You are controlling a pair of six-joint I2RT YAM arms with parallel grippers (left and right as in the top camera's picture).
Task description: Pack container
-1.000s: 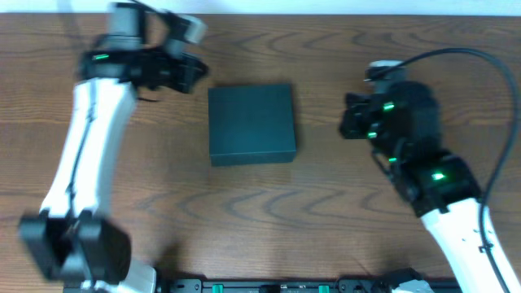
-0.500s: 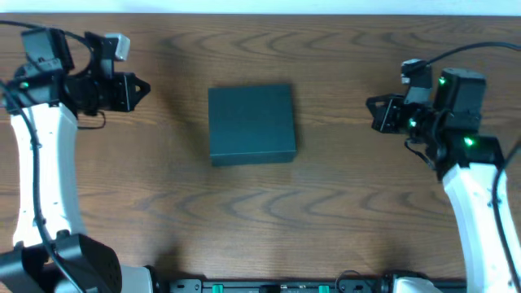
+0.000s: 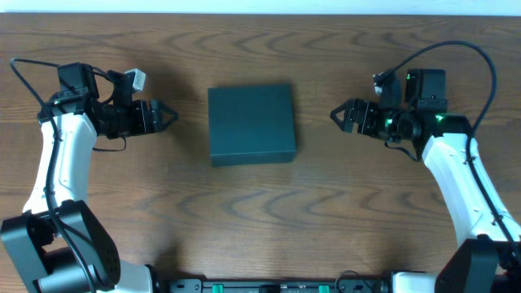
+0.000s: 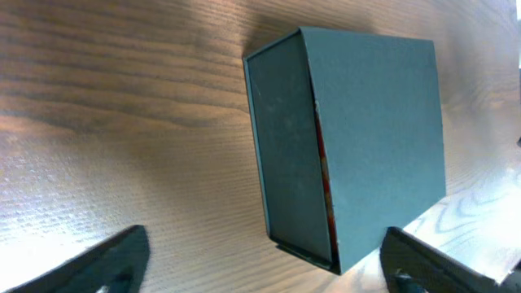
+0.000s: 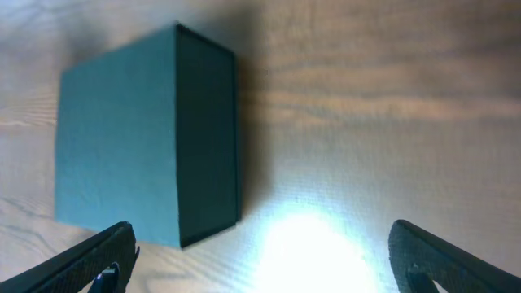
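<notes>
The closed dark teal container (image 3: 251,124) sits mid-table (image 3: 260,220). The left gripper (image 3: 169,116) and right gripper (image 3: 338,116) flank it, fingers spread, grasping nothing.

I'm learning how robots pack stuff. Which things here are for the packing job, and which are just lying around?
For the job:
- the container, lid shut, in the middle
- the left end effector, open, pointing at it
- the right end effector, open, pointing at it

Just lying about:
- only the wooden table underneath; no other loose thing shows in any view
</notes>
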